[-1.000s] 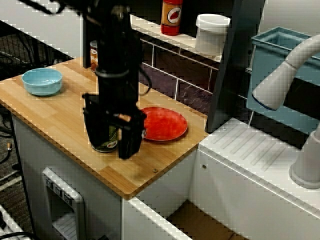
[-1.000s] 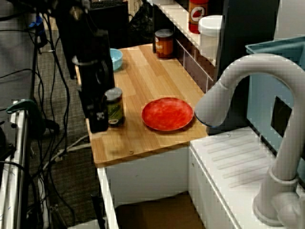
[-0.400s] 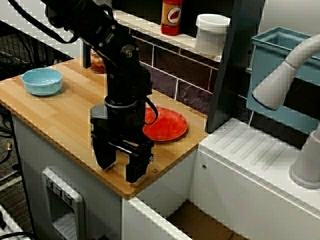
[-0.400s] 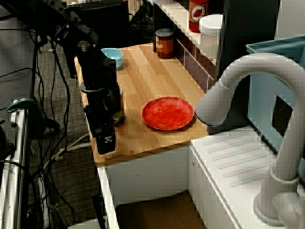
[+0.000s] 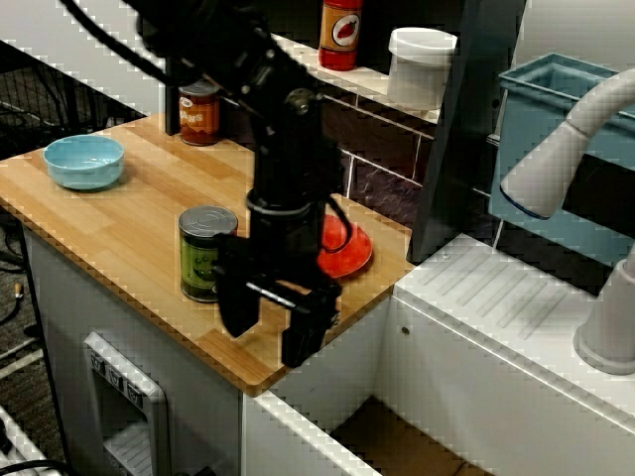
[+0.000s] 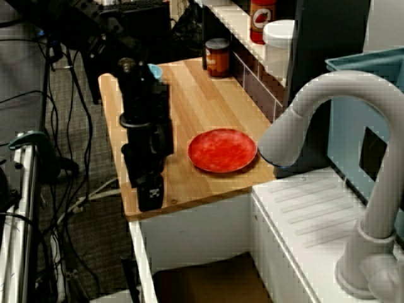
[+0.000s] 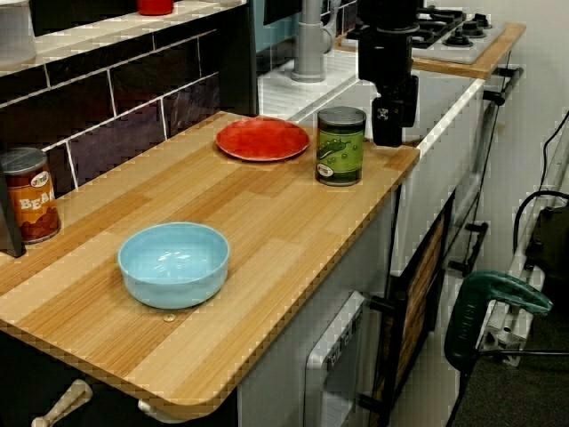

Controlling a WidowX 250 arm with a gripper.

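On a wooden table (image 7: 258,231) a red plate (image 7: 262,140) is set near the end. A green can (image 7: 341,145) is stood upright beside it, near the front edge. The jaws are held wide and empty just beyond the can toward the table's end, apart from it.

From the front, the arm (image 5: 288,159) covers the red plate's (image 5: 349,250) left part. From the sink end it hides the green can (image 5: 207,253) entirely and most of the blue bowl (image 5: 84,161). The bowl-end view crops the arm's top.
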